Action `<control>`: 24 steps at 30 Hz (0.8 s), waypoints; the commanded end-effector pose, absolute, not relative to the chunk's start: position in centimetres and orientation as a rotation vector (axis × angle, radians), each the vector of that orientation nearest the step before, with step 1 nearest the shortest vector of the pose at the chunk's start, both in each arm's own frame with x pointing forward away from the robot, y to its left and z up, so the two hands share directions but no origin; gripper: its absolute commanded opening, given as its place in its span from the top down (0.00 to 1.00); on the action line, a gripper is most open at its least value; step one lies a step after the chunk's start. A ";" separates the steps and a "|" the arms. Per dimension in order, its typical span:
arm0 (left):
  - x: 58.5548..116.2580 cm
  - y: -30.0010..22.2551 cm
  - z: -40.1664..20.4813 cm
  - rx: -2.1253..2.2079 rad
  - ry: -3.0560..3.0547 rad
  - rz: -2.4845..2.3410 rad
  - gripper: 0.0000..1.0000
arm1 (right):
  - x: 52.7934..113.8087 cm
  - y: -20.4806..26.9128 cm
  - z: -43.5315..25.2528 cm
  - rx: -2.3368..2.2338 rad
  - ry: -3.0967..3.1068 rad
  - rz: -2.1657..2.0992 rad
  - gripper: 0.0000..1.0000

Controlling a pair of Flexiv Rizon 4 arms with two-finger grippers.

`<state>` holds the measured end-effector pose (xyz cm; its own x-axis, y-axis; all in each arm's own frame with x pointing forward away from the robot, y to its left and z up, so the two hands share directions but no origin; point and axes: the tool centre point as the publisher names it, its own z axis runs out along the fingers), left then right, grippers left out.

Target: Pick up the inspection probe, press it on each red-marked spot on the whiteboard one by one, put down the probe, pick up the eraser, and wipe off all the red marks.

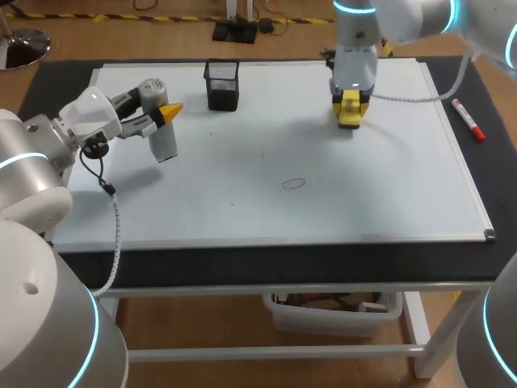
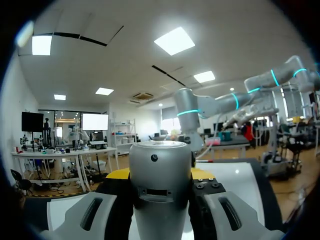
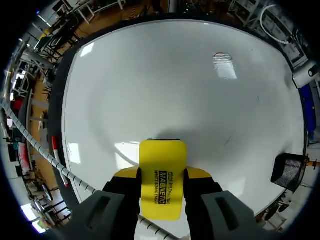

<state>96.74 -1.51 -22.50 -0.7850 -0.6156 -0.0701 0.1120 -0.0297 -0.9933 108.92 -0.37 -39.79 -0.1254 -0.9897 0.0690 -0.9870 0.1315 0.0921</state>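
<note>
Holds the inspection probe [image 1: 159, 121] [image 2: 160, 187], tilted, in the left gripper [image 1: 170, 111] [image 2: 160, 175] over the whiteboard's [image 1: 242, 214] left part, fingers pressed to its two sides. Shows a black mesh cup [image 1: 222, 85] near the far edge, then a faint oval mark [image 1: 294, 183] near the board's middle. Grips the yellow eraser [image 1: 350, 120] [image 3: 162, 177] in the right gripper [image 1: 349, 103] [image 3: 162, 175] at far right, fingers closed on both its sides, well apart from the mark. Has a red marker [image 1: 468, 119] lying on the dark mat [image 1: 494, 166] beyond.
</note>
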 end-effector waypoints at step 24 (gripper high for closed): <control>96.8 -1.7 -22.6 -0.529 1.734 -1.865 1.00 | 107.2 -10.2 -36.2 1.973 -2.364 -0.003 1.00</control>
